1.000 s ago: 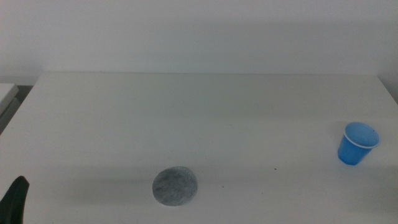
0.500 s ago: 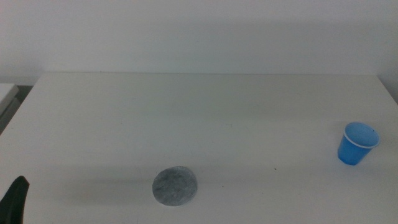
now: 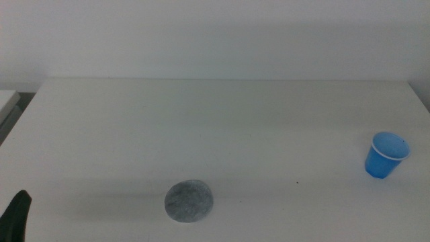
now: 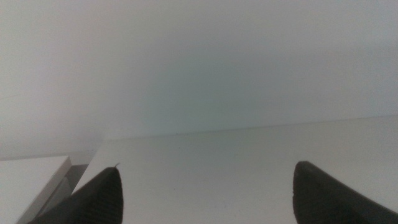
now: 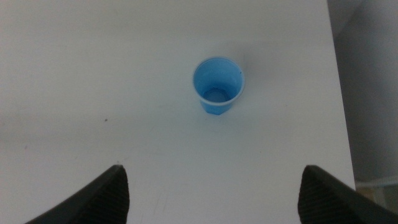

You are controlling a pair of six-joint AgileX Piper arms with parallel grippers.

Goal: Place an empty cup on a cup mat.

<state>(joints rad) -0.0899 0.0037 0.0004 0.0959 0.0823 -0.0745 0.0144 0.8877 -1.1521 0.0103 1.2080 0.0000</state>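
The blue cup stands upright and empty near the table's right edge. It also shows in the right wrist view, ahead of my right gripper, whose jaws are wide open and well short of it. The grey cup mat lies flat near the front of the table, left of centre, far from the cup. My left gripper is open and empty, waiting at the front left corner; only a dark jaw tip shows in the middle view. The right gripper is out of the middle view.
The white table ends at a plain white wall behind. Its right edge runs close to the cup. A pale surface lies beyond the table's left edge.
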